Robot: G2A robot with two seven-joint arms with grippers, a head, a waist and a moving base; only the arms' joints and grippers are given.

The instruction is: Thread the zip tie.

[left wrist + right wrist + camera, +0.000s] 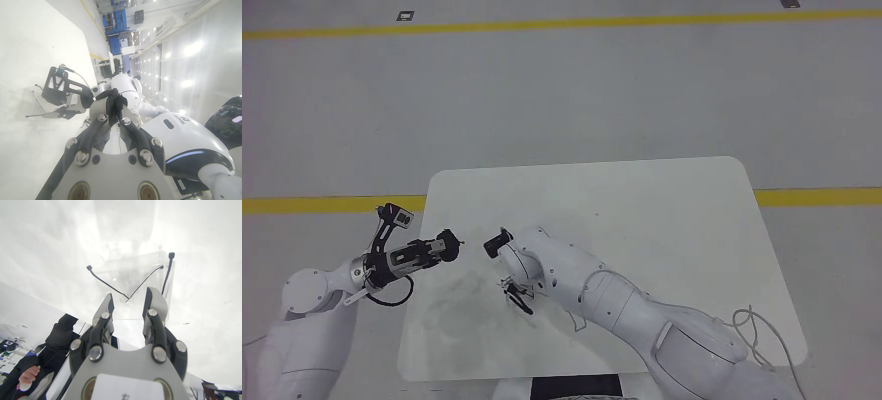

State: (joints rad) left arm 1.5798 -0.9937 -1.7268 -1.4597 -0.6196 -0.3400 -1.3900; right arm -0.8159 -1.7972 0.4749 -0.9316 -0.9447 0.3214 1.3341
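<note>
Black zip ties [105, 283] loose in clear holder [130, 318], worktop's [662, 220] 8 o'clock side; R pincer [129, 292] spread just above, L pincer [114, 100] pressed together at its 10 o'clock. Black thing gripped in L, threading not begun.

One zip tie [167, 275] runs behind a finger [157, 302] of the right gripper [130, 291], its tail hidden. From above, the zip ties are too small to tell apart.

Black zip ties [105, 284], clear box [132, 260], white table [642, 200], yellow stripes [542, 24] on grey floor [542, 100]
</note>
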